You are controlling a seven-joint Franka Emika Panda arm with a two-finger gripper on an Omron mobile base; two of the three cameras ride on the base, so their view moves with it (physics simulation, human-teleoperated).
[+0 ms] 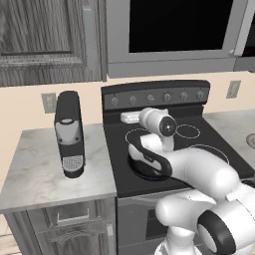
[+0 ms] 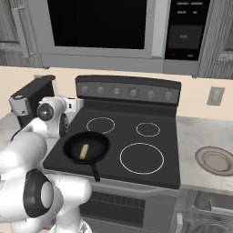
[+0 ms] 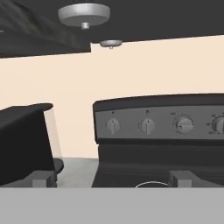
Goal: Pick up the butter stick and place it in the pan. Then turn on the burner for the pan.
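The black pan sits on the front left burner of the stove, handle toward the front edge. The pale yellow butter stick lies inside it, a little left of centre. In the left base view my arm covers most of the pan. My gripper is open with nothing between its fingertips. It hovers over the rear left of the cooktop, level with the control panel and facing the row of knobs. The hand is still well short of that panel.
A dark coffee machine stands on the counter left of the stove, close to my hand. A microwave hangs above the stove. A round plate rests on the right counter. The other burners are bare.
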